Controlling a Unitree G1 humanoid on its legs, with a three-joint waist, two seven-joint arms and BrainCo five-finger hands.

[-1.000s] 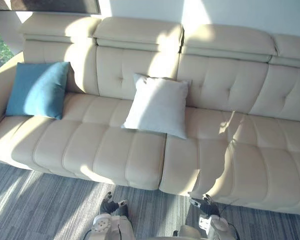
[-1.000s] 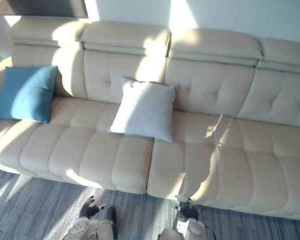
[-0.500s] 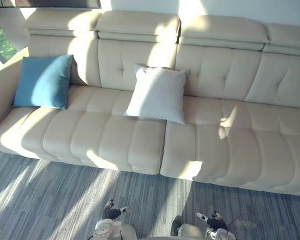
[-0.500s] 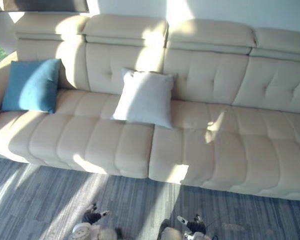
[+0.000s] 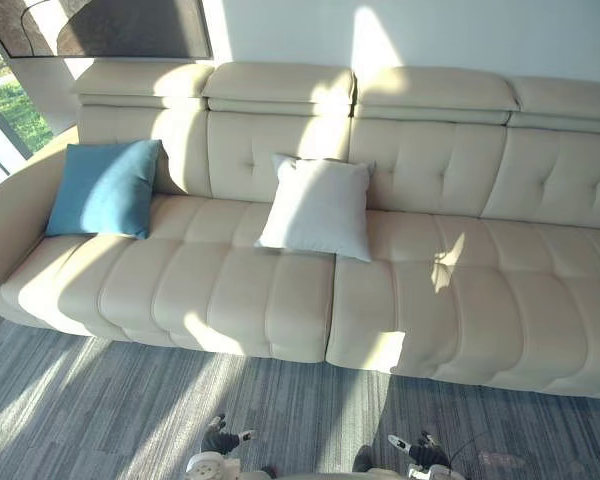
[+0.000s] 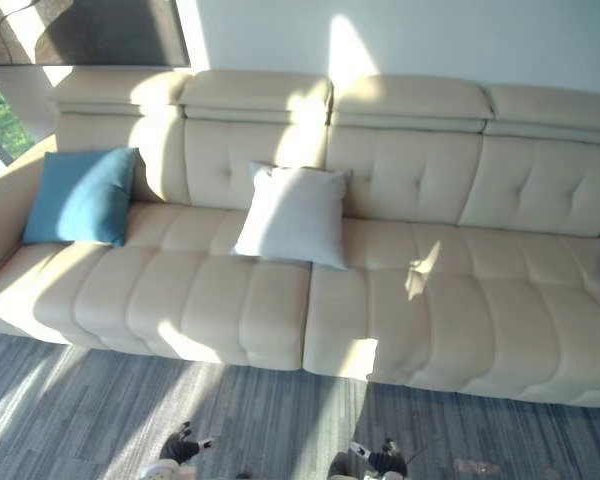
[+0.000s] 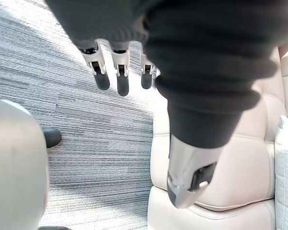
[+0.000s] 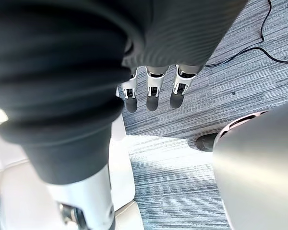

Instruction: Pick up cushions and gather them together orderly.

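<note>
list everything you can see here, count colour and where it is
sofa: 1, cream, long, against the wall
blue cushion: 2, blue, one at the sofa's left end, leaning on the backrest by the armrest, one just showing at the right end
white cushion: 1, white, near the sofa's middle, leaning on the backrest, apart from the blue ones
carpet: 1, grey striped, in front of the sofa
wall: 1, white, behind the sofa
dark panel: 1, dark, on the wall above the sofa's left end
left hand: 1, silver with dark tips, over the carpet, fingers straight, empty
right hand: 1, silver with dark tips, over the carpet, fingers straight, empty
</note>
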